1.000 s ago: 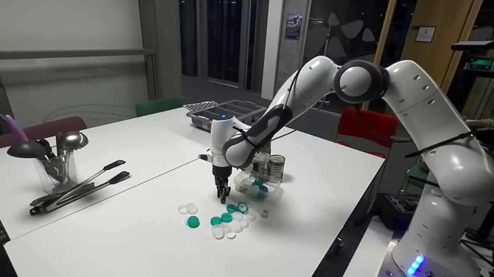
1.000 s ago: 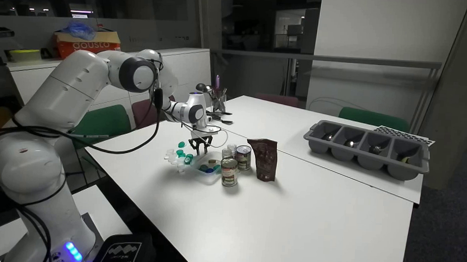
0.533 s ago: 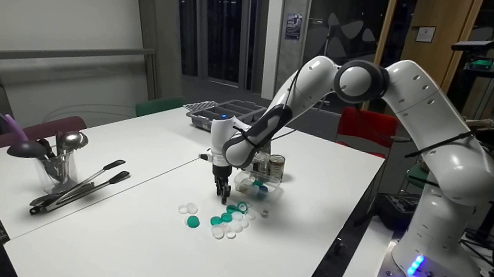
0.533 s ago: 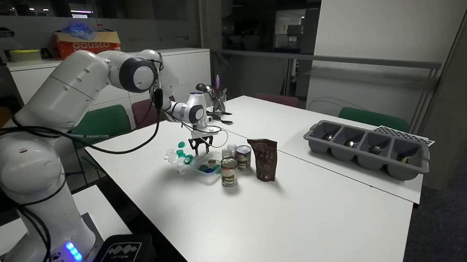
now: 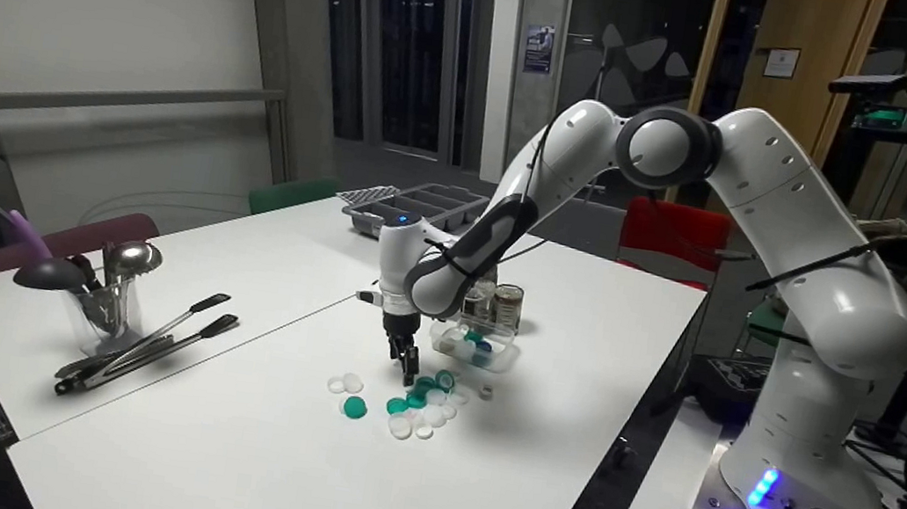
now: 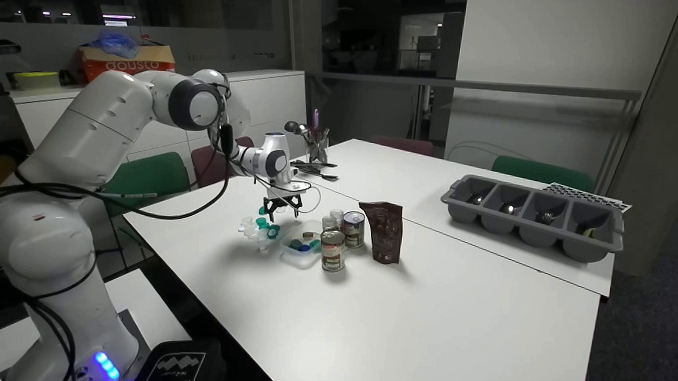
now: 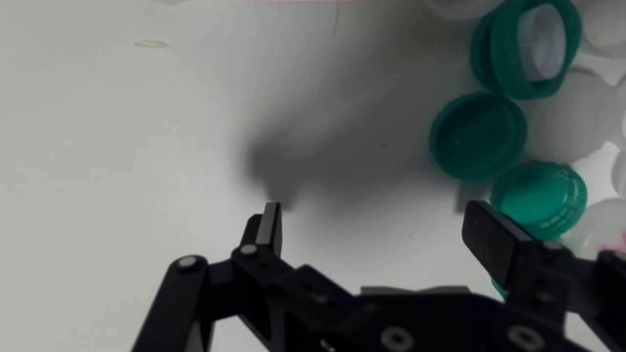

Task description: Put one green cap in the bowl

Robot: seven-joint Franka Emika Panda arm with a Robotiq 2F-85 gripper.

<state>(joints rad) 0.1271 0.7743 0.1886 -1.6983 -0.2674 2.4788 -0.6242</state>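
Note:
My gripper (image 7: 374, 209) stands open over the white table, with bare table between its spread fingers. Just beyond its right finger in the wrist view lie a bright green cap (image 7: 540, 198), a darker upturned green cap (image 7: 478, 137) and a green ring-like cap (image 7: 537, 90). A sliver of green also peeks out behind that finger. A separate green cap (image 5: 354, 407) lies a little apart in an exterior view. The bowl, a clear plastic tub (image 6: 300, 263), holds green, blue and tan caps; the gripper (image 6: 284, 216) hovers beyond it, beside the pile of caps.
White caps (image 5: 400, 425) lie mixed among the green ones. Against the tub stand a can (image 6: 333, 251), another can (image 6: 353, 229) and clear jars, with a brown pouch (image 6: 382, 233) nearby. Farther off are a grey cutlery tray (image 6: 497, 223), tongs (image 5: 156, 350) and a utensil cup (image 5: 104, 312).
The fingers have spread wider. The gripper has moved away from the tub toward the caps, with the wrist shifting in both exterior views.

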